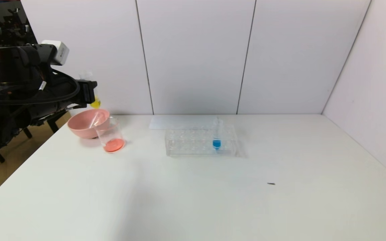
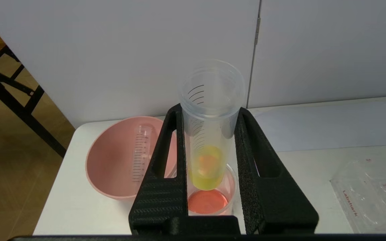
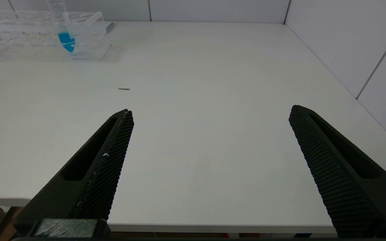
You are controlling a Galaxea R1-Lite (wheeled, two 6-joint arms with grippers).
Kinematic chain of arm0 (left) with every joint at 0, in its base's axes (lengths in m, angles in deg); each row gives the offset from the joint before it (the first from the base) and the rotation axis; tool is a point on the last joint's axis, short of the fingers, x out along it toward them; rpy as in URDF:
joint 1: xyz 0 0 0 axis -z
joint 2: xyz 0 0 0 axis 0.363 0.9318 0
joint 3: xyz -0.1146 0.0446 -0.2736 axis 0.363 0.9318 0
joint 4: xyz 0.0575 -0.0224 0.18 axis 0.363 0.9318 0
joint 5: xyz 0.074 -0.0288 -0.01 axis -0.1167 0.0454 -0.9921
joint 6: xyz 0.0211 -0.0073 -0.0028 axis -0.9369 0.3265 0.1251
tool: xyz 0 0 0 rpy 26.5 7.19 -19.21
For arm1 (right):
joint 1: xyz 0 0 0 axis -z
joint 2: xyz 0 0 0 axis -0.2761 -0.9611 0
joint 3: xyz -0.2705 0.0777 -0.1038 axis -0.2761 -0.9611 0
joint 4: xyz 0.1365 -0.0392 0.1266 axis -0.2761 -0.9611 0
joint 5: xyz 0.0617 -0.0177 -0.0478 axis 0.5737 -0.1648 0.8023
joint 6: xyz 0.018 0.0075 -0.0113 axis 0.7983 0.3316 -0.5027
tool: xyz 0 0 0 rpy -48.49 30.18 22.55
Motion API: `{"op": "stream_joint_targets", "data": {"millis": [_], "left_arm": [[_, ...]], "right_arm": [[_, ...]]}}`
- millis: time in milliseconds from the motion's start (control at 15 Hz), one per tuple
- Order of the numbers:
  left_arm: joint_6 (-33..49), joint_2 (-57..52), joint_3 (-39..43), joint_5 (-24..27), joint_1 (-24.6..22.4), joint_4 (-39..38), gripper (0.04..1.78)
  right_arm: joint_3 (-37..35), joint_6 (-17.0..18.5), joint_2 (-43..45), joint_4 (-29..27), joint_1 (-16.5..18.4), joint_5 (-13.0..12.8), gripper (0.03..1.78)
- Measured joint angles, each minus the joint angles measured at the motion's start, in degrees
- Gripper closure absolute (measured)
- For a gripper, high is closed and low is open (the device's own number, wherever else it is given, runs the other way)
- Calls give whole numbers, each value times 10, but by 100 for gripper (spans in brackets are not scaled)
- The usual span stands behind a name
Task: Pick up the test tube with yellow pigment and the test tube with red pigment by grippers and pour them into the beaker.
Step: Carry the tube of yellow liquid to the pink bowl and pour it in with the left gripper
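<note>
Yellow tube (image 2: 209, 140) pinched upright in left gripper (image 2: 209, 134), up in the air over the beaker (image 1: 110, 135) and pink bowl (image 1: 84, 127). Beaker holds red liquid. Empty tube (image 2: 141, 154) lies in bowl. Blue tube (image 1: 216, 135) stands in rack (image 1: 193, 142). Right gripper (image 3: 209, 134) spread wide, low over the table's (image 1: 213, 194) near edge.

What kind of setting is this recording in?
Probably a mock chemistry bench in a robot lab: a white table with a clear tube rack, a beaker holding red liquid, and plain white partition walls.
</note>
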State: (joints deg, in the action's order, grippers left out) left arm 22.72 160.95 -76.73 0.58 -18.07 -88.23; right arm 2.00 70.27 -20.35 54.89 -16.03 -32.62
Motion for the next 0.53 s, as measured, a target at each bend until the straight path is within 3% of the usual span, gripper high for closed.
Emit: {"op": "stream_joint_targets", "data": {"millis": [533], "left_arm": [[-1,0,1,27,-72,4,137]], "right_arm": [[0,0,0,0,0,0,11]]}}
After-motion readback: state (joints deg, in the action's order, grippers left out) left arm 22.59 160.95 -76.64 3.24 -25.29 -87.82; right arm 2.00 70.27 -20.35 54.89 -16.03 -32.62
